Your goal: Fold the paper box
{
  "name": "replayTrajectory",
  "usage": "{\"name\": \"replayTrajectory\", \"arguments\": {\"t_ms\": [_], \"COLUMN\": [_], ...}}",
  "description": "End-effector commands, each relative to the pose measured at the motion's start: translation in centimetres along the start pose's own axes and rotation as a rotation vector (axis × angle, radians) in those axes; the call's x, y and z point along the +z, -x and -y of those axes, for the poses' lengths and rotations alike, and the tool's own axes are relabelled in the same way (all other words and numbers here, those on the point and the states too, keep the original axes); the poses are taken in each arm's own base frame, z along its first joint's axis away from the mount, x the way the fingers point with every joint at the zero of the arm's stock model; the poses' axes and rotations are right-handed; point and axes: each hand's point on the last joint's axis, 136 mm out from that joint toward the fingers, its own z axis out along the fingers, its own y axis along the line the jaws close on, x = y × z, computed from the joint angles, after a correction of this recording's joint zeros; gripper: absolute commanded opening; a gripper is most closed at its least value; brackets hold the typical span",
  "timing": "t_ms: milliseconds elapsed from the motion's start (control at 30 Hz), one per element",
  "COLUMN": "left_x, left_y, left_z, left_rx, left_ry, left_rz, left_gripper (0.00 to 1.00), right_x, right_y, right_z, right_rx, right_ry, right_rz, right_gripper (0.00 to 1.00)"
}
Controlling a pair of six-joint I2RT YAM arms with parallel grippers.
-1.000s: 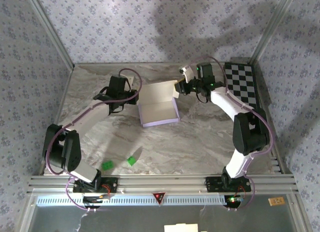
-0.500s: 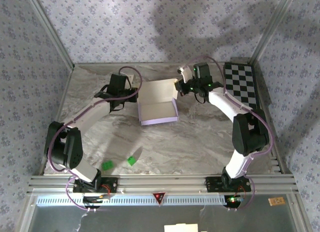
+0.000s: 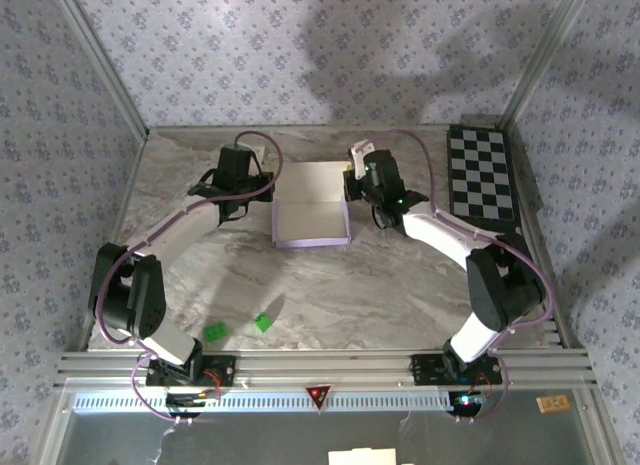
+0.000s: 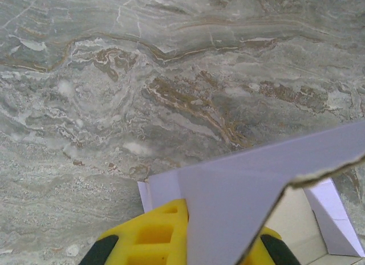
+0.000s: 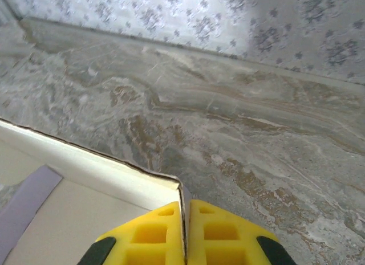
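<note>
Right end effector [image 5: 184, 212], wrist view: pinching paper box [image 5: 97, 171].

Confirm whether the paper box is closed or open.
Open: the paper box shows its bare interior from above, with no lid over the tray. The left gripper and right gripper pinch its cardboard.

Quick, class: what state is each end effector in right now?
Left end effector: closed, holding the box.
Right end effector: closed, holding the box.

Paper box [image 3: 311, 223] squarer now (right arm [image 3: 440, 230] leftward)
</note>
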Motion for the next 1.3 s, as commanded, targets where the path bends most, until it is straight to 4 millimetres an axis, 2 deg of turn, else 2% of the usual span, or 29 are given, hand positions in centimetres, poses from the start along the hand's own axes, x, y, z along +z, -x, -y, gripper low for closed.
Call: {"name": "replayTrajectory", "arguments": {"t_ms": [0,400,700,800,1067,1267], "left_x": [-0.3,0.2,-0.3,-0.5,-0.9,-0.8], "left_y": [1.7,-1.0,-3.2,-4.1,-6.9,-9.4], "left_z": [2.5,2.8,2.7,2.6,1.8,1.3], "left_rx": [-0.007,-0.047,-0.051,-0.05,-0.066,-0.067], "left_ry": [-0.107,-0.139,-0.131,-0.126,-0.101,-0.09], "left_rz": [0.079,0.062,0.056,0.05,0.025,-0.003], "left_gripper": [0.0,0.0,0.0,0.0,0.0,0.0], "right_x": [-0.7,-1.7,-3.0,-3.4,-3.8,-4.3], "right_y": [1.5,0.0,-1.2,-1.6,-4.1,-7.1], "right_z": [-0.9,-2.0,-2.7,-3.5,-4.6,-5.1], "right_rx": [0.071,0.215,0.23,0.222,0.177,0.12], "right_ry": [-0.057,-0.166,-0.213,-0.208,-0.194,-0.171], "right_rz": [0.115,0.255,0.322,0.349,0.357,0.371], "right_gripper": [0.0,0.0,0.0,0.0,0.0,0.0]}}
